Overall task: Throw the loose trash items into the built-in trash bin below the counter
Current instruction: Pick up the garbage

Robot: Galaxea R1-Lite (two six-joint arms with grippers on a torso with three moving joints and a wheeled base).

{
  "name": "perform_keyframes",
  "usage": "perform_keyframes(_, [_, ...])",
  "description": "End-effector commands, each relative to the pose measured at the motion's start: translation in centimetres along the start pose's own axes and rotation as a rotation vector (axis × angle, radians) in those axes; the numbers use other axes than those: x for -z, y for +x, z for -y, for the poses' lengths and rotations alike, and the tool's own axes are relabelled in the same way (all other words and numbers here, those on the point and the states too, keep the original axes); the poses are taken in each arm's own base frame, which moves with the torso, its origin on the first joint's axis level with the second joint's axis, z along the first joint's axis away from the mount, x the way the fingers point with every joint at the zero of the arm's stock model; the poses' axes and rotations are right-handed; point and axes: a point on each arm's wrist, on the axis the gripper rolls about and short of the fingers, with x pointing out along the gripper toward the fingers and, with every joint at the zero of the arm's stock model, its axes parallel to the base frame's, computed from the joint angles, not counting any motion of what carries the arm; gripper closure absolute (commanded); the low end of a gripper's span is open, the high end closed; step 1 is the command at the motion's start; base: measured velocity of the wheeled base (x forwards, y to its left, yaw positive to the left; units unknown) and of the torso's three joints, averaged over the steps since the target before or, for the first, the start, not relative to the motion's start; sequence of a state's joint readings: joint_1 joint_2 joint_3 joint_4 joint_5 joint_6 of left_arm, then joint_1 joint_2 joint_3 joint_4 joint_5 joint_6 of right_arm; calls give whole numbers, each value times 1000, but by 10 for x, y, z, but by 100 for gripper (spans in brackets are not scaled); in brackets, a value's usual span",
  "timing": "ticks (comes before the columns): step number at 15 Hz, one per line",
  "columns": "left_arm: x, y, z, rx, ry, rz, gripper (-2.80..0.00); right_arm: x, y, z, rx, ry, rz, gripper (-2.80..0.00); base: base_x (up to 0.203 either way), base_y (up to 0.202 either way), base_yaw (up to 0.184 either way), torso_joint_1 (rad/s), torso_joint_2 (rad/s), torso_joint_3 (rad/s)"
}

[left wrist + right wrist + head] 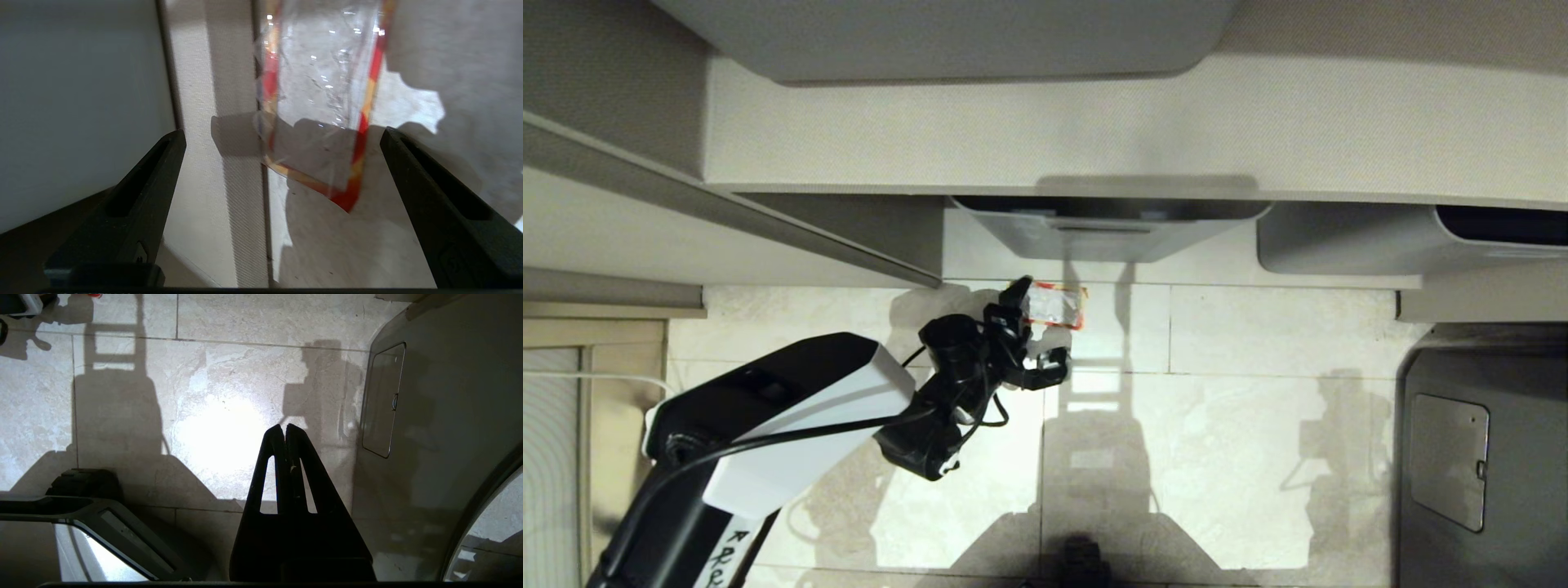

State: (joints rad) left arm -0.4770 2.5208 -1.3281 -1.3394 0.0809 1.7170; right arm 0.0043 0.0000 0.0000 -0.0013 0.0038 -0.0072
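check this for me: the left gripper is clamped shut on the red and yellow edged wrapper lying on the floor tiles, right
Not quite. The left gripper is wide open, not clamped shut; the left wrist view shows its two fingers spread apart on either side of the wrapper, which is not pinched. The rest holds: the red and yellow edged wrapper does lie on the floor tiles.

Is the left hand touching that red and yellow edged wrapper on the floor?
Apart. The left wrist view shows the left hand open, the wrapper lying between and beyond its fingers.

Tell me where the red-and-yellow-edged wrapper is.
In the head view the wrapper lies on the tiled floor near the middle, just below the grey tub, with the open left gripper at it.
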Motion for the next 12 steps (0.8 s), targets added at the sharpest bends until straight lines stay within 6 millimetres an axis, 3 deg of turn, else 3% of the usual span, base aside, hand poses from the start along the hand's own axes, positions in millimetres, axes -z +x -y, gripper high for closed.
perform_keyframes(1, [-1,2,9,7,9,-4,-280,0,0,0,-1,0,1,0,0,0,0,0,0,0])
perform_keyframes(12, [-1,21,10,11,8,-48,-280,0,0,0,-1,0,1,0,0,0,0,0,0,0])
